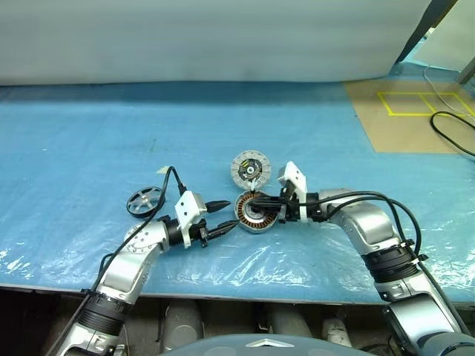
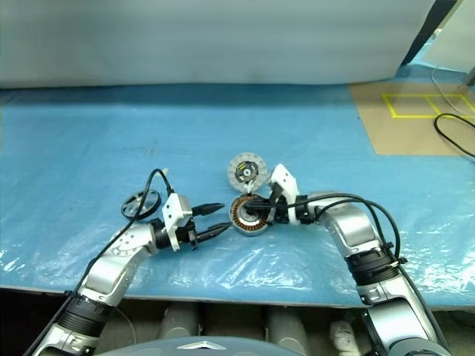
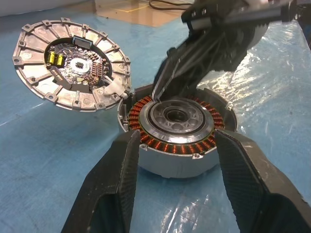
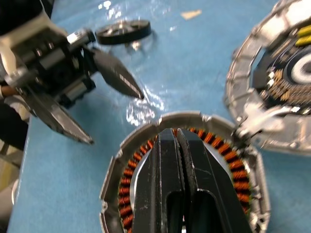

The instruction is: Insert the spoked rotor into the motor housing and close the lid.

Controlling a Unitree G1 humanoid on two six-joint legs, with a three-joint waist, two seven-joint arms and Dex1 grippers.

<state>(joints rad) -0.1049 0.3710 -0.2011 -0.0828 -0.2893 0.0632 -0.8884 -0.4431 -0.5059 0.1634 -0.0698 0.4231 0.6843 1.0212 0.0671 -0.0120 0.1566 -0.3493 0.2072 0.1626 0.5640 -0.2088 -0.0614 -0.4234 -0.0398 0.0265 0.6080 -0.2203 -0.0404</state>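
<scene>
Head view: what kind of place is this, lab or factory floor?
Probably a lab or test bench, not a production line: a table under crinkled blue plastic sheeting, yellow tape squares on a brown mat, a loose black cable, and a dismantled motor housing laid out.

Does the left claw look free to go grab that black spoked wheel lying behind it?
Probably yes: the left claw is open and holds nothing, and the spoked rotor lies alone on the blue sheet beside that arm. It would have to swing back.
</scene>
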